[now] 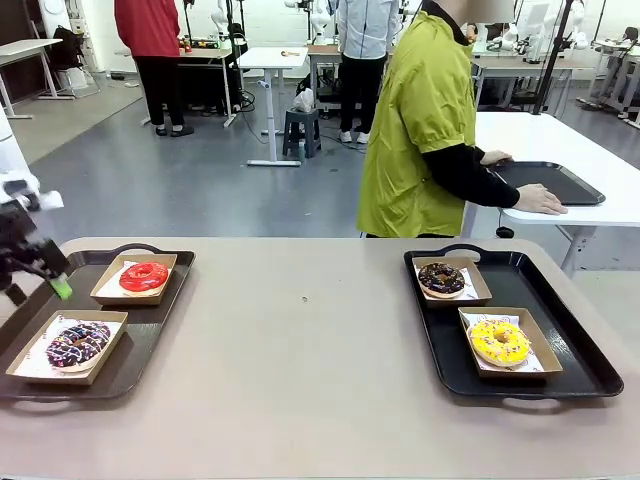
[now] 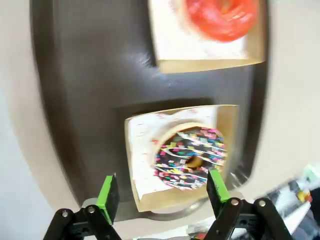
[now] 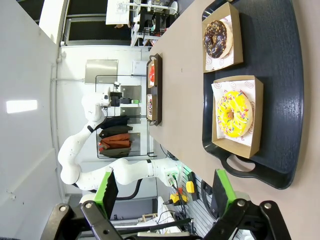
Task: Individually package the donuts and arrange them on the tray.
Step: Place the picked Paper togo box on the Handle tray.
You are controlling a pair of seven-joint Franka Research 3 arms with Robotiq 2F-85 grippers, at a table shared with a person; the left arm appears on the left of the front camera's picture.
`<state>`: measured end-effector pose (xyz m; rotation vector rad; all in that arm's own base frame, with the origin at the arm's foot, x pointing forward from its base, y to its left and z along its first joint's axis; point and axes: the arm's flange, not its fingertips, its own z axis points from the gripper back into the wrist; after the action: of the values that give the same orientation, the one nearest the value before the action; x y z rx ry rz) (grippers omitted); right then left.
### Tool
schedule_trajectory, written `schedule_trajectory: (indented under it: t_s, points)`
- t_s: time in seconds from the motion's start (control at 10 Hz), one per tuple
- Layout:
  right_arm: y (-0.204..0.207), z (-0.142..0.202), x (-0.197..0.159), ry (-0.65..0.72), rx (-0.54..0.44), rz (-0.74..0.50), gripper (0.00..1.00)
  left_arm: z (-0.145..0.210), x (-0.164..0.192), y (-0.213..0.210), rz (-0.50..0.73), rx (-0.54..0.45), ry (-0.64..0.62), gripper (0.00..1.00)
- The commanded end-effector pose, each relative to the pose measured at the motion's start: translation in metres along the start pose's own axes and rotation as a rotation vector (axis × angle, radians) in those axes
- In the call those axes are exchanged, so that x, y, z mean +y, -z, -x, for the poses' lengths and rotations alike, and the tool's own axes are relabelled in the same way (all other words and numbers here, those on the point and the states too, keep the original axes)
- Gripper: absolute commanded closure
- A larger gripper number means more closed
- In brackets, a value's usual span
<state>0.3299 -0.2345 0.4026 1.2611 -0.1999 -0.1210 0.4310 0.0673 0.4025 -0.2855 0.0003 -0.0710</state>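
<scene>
While our left gripper (image 2: 162, 194) hovers with fingers spread above the drizzled donut (image 2: 190, 158) in its cardboard tray, the red donut (image 1: 144, 277) sits beside it; our right gripper (image 3: 165, 191), fingers apart, overlooks the yellow donut (image 3: 234, 113) and chocolate donut (image 3: 218, 39) across the desk (image 1: 300, 350).

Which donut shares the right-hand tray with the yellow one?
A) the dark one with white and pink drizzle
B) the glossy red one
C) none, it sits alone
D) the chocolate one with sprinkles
D: in the front view the chocolate donut sits in its own paper boat behind the yellow donut on the right tray.
</scene>
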Motion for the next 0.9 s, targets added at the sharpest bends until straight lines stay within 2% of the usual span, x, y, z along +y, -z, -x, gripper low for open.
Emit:
schedule_trajectory:
  t_s: [0.0, 0.2, 0.4, 0.6, 0.8]
  points:
    - [-0.001, 0.001, 0.003, 0.005, -0.002, -0.012, 0.0, -0.005, 0.058, -0.048, 0.378, -0.056, 0.072, 0.1]
    - [-0.001, 0.001, 0.003, 0.005, -0.002, -0.012, 0.0, 0.0, 0.115, -0.072, 0.634, -0.124, 0.063, 0.1]
    - [-0.001, 0.001, 0.003, 0.005, -0.002, -0.012, 0.0, 0.009, 0.162, -0.078, 0.825, -0.123, 0.04, 0.1]
    - [-0.001, 0.001, 0.003, 0.005, -0.002, -0.012, 0.0, 0.017, 0.214, -0.069, 0.98, -0.141, -0.015, 0.1]
    - [-0.001, 0.001, 0.003, 0.005, -0.002, -0.012, 0.0, 0.023, 0.246, -0.061, 1.047, -0.161, -0.043, 0.1]
